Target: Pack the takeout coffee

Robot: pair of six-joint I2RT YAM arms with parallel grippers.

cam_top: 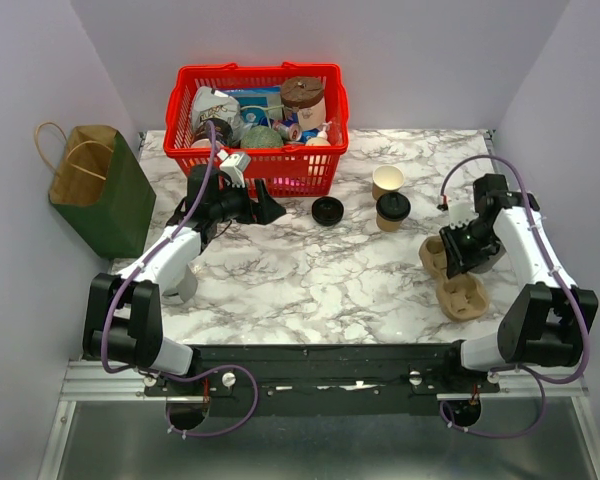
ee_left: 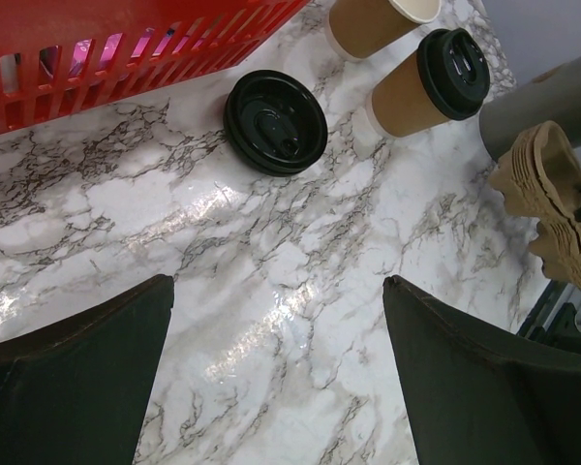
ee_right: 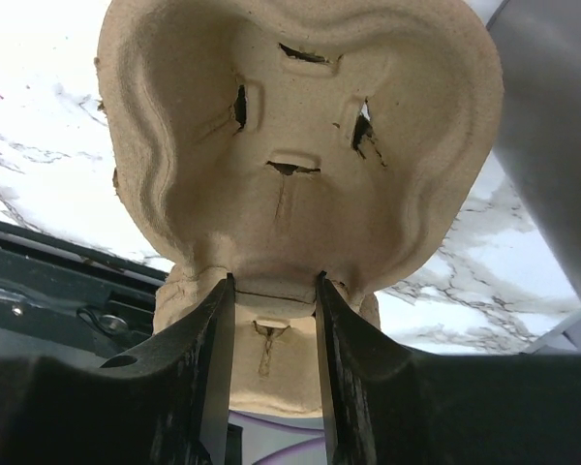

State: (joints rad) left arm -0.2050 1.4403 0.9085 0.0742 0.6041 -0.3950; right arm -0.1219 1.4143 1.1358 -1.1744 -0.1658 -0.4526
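right jaws clamp pulp carrier [ee_right: 300, 145]; kraft cup [cam_top: 387, 181] well apart.

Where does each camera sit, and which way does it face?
Top external: above and behind the bases, looking down on the white marble table; both arms show whole.
Left wrist: looks forward over the table at a loose black plastic lid; left gripper open.
Right wrist: looks along the right gripper, closed on a brown pulp two-cup carrier.
Shared: left wrist and top both show the lid and carrier.
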